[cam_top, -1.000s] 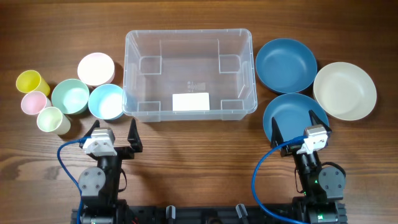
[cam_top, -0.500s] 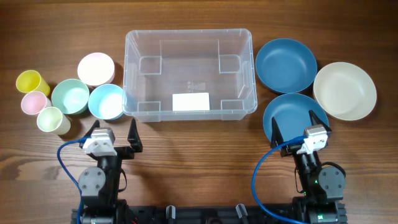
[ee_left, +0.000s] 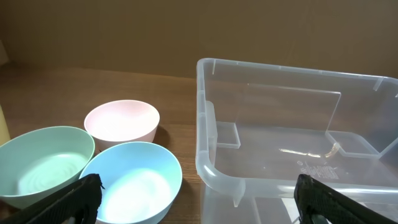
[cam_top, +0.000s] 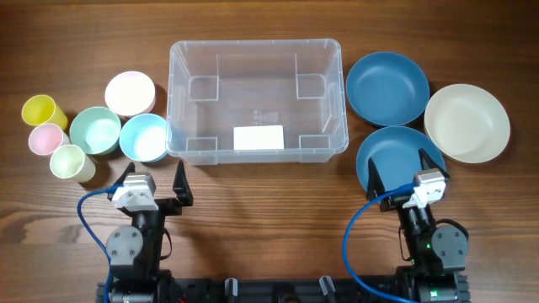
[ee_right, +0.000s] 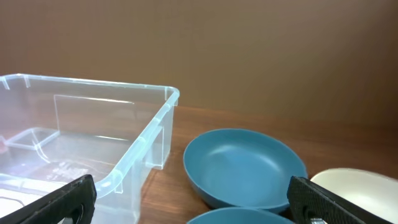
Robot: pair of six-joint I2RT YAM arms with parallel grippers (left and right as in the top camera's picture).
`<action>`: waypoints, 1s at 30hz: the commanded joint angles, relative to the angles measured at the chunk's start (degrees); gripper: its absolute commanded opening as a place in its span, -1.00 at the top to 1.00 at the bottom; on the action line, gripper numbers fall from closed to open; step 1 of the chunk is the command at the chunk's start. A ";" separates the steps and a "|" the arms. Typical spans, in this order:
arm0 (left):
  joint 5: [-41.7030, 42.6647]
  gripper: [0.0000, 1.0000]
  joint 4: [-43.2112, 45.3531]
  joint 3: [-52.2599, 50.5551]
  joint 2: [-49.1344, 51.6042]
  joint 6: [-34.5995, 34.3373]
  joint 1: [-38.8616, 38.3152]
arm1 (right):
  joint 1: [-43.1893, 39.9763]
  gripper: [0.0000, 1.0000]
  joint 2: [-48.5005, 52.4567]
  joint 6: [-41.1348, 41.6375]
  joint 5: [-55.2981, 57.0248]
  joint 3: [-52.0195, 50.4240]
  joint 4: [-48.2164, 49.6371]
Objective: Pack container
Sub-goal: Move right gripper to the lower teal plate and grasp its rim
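STATE: both jaws wide, empty | left gripper point(cam_top: 154, 179): idle | right gripper point(cam_top: 402, 172): start toward a dish on the right | container point(cam_top: 256, 43): empty

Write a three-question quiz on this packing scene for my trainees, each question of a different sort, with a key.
1. True or false: the container already has a bowl inside it.
2. Multiple choice: what colour is the outermost plate on the right arm's side? A. black B. cream C. red
3. Fill in the blank: the left gripper and the right gripper both stand ___ and hold nothing.

Key: 1. False, it is empty. 2. B. 3. open.
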 commanded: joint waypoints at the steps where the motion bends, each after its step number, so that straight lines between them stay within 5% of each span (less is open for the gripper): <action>1: 0.90 -0.99 0.24 -0.55 0.28 0.90 -0.31 | -0.28 -0.99 0.35 10.67 6.64 6.95 -6.12; 11: 0.90 -0.99 0.24 -0.55 0.28 0.90 -0.31 | -0.28 -0.99 27.43 13.14 11.08 45.20 -36.79; 20: 0.92 -0.99 0.24 -0.55 0.28 0.90 -0.31 | -0.31 -0.99 38.99 13.49 4.79 48.68 -44.96; 23: 0.90 -0.99 0.24 -0.55 0.28 0.90 -0.31 | -0.35 -1.00 41.16 22.93 14.38 48.68 -48.06; 27: 0.92 -0.99 0.24 -0.55 0.28 0.92 -0.31 | -0.57 -0.99 45.97 45.46 29.57 48.65 -59.34; 30: 0.90 -1.00 0.24 -0.55 0.28 0.90 -0.31 | -2.51 -0.99 49.22 46.73 27.96 48.63 -60.37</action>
